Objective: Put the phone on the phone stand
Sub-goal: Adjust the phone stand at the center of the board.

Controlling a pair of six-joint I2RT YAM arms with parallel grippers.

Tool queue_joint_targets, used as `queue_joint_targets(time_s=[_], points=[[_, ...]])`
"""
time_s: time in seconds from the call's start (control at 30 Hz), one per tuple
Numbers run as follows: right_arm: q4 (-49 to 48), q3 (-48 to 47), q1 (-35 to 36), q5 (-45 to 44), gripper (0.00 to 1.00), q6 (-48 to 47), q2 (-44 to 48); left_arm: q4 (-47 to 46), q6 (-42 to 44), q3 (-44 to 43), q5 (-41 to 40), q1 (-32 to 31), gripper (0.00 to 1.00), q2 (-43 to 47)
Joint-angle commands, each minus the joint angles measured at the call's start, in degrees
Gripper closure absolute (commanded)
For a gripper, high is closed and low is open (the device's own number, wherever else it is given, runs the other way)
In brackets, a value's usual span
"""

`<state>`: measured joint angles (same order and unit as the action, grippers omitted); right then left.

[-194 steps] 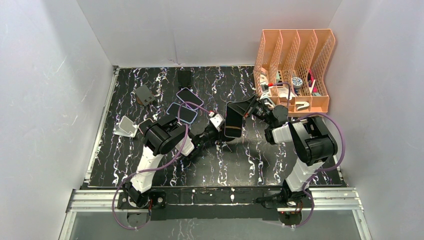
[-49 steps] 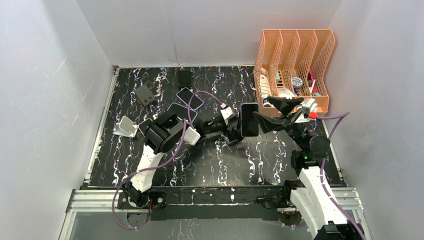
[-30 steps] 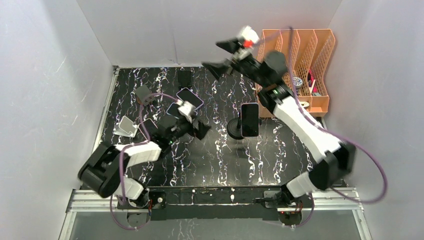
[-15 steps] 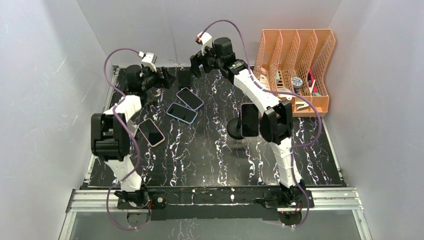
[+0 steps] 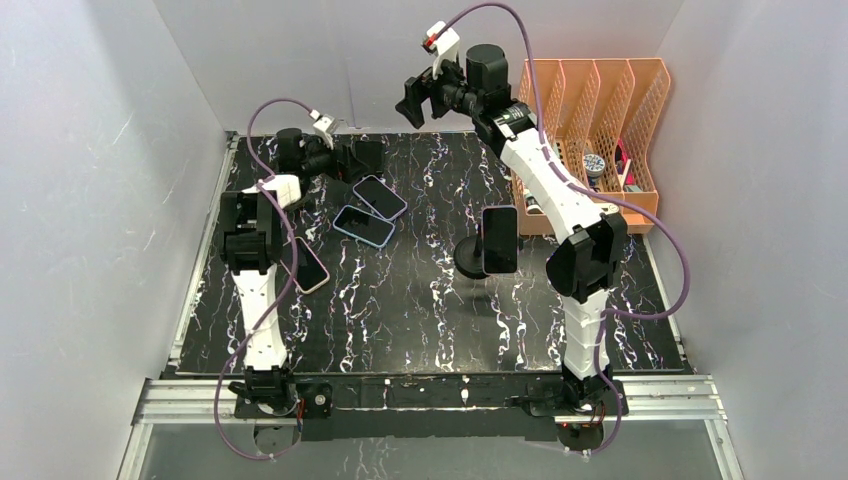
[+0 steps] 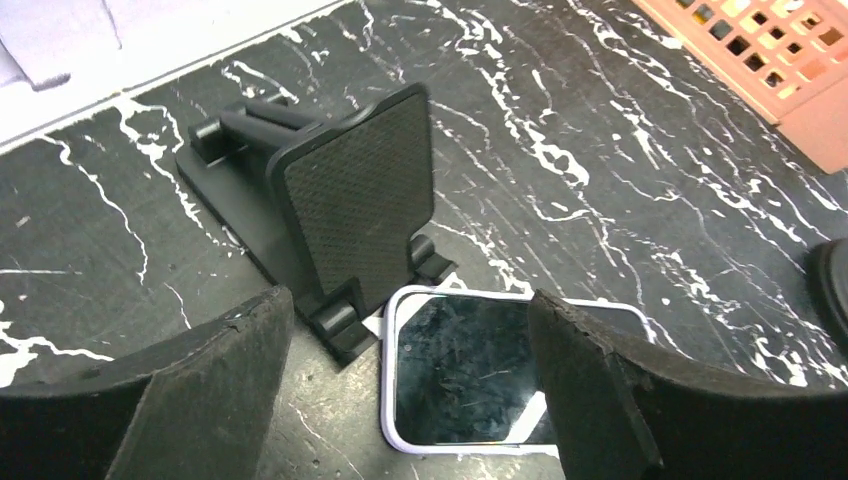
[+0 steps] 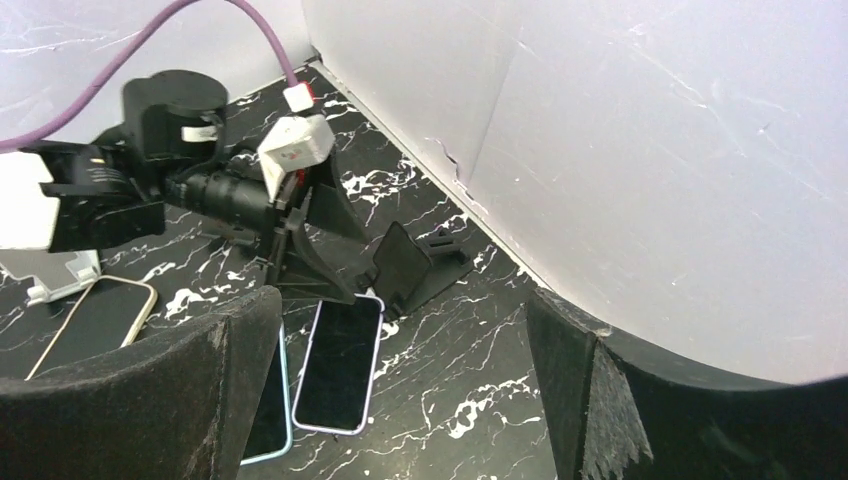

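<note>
Phone [image 5: 499, 240] is standing upright on the round-based phone stand [image 5: 466, 258], a little toward 3 o'clock of the centre of the table [image 5: 430, 320]. Neither gripper is touching it.

Left gripper [image 5: 347, 158] is sitting low near the 11 o'clock corner, fingers [image 6: 200, 390] spread wide and gripping nothing. In its wrist view the fingers are flanking a black wedge stand [image 6: 350, 210], with a white-rimmed handset [image 6: 470, 370] lying flat just beside the stand's foot at 5 o'clock. I cannot tell whether the two are touching.

Right gripper [image 5: 414, 100] is hovering high over the 12 o'clock edge, jaws fully apart and empty.

A blue-rimmed handset [image 5: 363, 226] is lying flat at 7 o'clock of the white-rimmed one. A third handset [image 5: 305, 265] is lying toward 9 o'clock, partly under the left arm. An orange file rack [image 5: 590, 130] is occupying the 2 o'clock corner.
</note>
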<state>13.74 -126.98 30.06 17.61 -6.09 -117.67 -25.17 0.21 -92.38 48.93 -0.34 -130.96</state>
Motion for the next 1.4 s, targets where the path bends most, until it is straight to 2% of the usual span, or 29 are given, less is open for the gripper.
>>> queue_joint_targets(time_s=[0.0,0.17,0.27,0.33,0.47,0.57,0.8,1.0,1.2,1.37], points=[[0.5,0.9,0.1,1.7,0.01,-0.2,0.6,0.6,4.1,-4.8,0.8,0.0,0.14,-1.1],[1.3,2.5,0.1,2.4,0.01,0.1,0.1,0.8,3.0,-11.1,3.2,0.2,0.24,-5.7],[2.3,2.5,0.0,2.5,0.01,-0.2,-0.4,-4.4,-1.4,-11.8,5.9,0.3,0.45,-7.2],[2.6,2.7,0.1,2.4,0.01,-0.4,-0.5,-8.8,-5.1,-11.8,7.8,1.7,0.53,-8.3],[2.7,3.4,0.1,2.5,0.01,-0.7,-0.5,-17.4,-12.7,-12.4,11.6,2.9,0.59,-11.0],[2.9,3.6,-0.1,2.3,0.01,-1.0,-0.6,-20.6,-16.1,-14.1,13.2,3.2,0.65,-13.0],[3.4,4.3,-0.4,2.1,0.01,-1.5,-0.5,-22.8,-20.0,-18.6,15.5,3.2,0.66,-17.0],[3.2,4.8,-0.8,2.4,0.01,-1.4,-0.8,-24.1,-21.7,-20.3,16.3,2.5,0.85,-18.2],[3.3,5.0,-1.1,2.9,0.01,-1.3,-1.1,-24.2,-21.7,-20.9,16.7,1.1,1.00,-19.2],[2.9,6.5,-1.8,3.0,0.01,-1.4,-0.2,-24.4,-21.9,-21.8,16.4,-1.4,1.00,-20.6]])
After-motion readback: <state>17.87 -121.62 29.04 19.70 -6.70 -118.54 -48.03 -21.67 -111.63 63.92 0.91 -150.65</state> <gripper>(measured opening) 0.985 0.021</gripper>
